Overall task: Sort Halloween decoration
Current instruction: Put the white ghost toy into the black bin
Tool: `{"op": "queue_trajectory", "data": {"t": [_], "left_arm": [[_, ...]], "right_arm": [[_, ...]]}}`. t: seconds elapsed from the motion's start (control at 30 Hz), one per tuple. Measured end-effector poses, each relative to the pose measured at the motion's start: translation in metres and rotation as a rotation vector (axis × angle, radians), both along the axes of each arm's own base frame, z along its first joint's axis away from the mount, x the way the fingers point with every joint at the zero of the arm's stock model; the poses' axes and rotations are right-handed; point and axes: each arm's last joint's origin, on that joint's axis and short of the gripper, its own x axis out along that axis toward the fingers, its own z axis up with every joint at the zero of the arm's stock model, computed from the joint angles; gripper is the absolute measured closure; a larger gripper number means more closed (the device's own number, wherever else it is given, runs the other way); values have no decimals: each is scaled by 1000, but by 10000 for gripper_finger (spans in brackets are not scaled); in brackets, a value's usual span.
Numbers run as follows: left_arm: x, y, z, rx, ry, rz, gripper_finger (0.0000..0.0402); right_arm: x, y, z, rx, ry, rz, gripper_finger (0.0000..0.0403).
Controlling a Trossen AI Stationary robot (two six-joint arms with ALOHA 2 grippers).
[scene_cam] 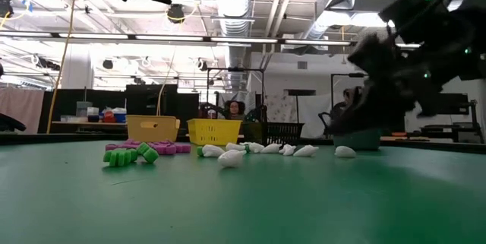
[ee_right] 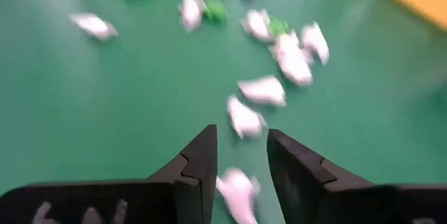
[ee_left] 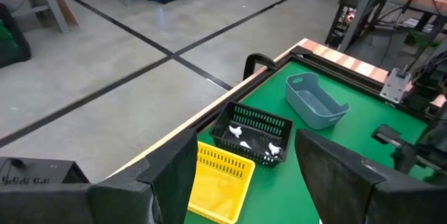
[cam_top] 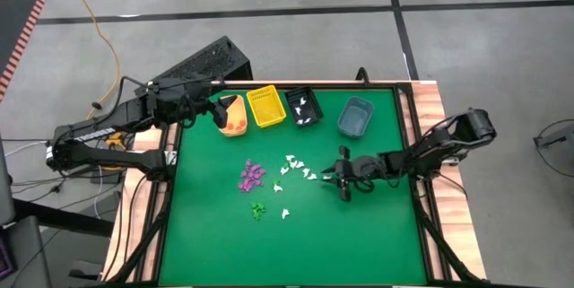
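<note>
The Halloween decoration lies mid-table as small heaps: purple trinkets (cam_top: 252, 175), green ones (cam_top: 257, 209), and a scatter of white ones (cam_top: 296, 168). My right gripper (cam_top: 326, 178) is low at the right end of the white scatter. It is open, with one white trinket (ee_right: 237, 188) lying on the table between its fingers. More white trinkets (ee_right: 264, 90) lie just ahead of it. My left gripper (ee_left: 246, 142) is open and raised over the far-left bins, holding nothing. My right gripper comes in low from the table's right, its fingers (ee_right: 202, 161) on either side of the white trinket that lies on the table. The view is blurred, so I cannot tell whether a finger touches it.
Four bins stand in a row along the far edge: orange (cam_top: 235, 119), yellow (cam_top: 266, 107), black (cam_top: 303, 107) with white trinkets inside, and blue-grey (cam_top: 355, 117). A raised rim runs round the green table (cam_top: 215, 234). The near half is bare green mat.
</note>
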Motion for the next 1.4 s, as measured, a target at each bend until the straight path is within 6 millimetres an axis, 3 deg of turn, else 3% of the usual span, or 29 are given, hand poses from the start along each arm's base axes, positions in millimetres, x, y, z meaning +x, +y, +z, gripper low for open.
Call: {"op": "queue_trajectory", "data": {"t": [0.53, 0.9, 1.4], "left_arm": [[0, 1, 0, 9, 7, 26, 170], [-1, 1, 0, -1, 0, 48, 170], [-1, 1, -1, -3, 0, 56, 170]], "right_arm": [[-21, -14, -15, -30, -17, -9, 266], [-17, -11, -6, -41, -119, 84, 266], [-11, -15, -35, -39, -36, 111, 266]]}}
